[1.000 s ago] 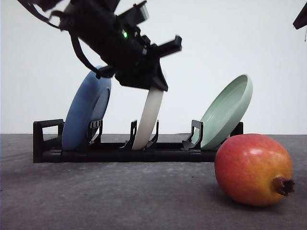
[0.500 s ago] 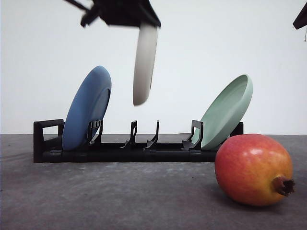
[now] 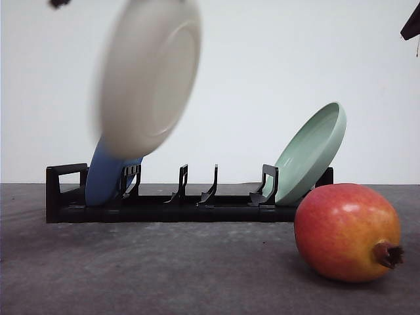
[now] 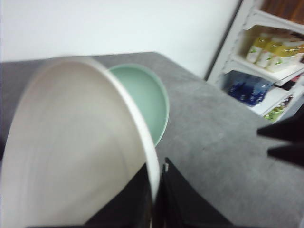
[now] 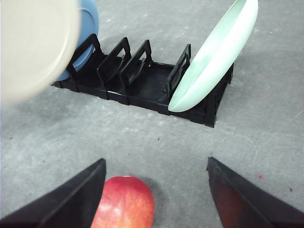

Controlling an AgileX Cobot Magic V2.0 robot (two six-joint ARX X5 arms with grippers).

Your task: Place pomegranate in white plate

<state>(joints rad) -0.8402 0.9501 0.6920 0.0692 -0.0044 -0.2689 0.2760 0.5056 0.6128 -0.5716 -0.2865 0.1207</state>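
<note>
The white plate point(image 3: 147, 75) hangs in the air above the left end of the rack, blurred, its underside turned toward the front camera. My left gripper point(image 4: 154, 192) is shut on the white plate's point(image 4: 71, 142) rim. The pomegranate point(image 3: 346, 231), red with yellow-orange patches and a brown calyx, lies on the grey table at the front right. My right gripper point(image 5: 156, 161) is open above the table, with the pomegranate point(image 5: 124, 202) beneath it near one finger point(image 5: 76, 194).
A black dish rack point(image 3: 184, 209) stands across the middle of the table. A blue plate point(image 3: 105, 180) leans in its left end, partly behind the white plate. A mint-green plate point(image 3: 308, 154) leans at its right end, just behind the pomegranate. Shelves with bottles point(image 4: 275, 47) stand beyond the table.
The white plate has come up out of the rack's middle slot, swung left and turned its underside forward. The left arm has risen out of the front view. The pomegranate has not moved.
</note>
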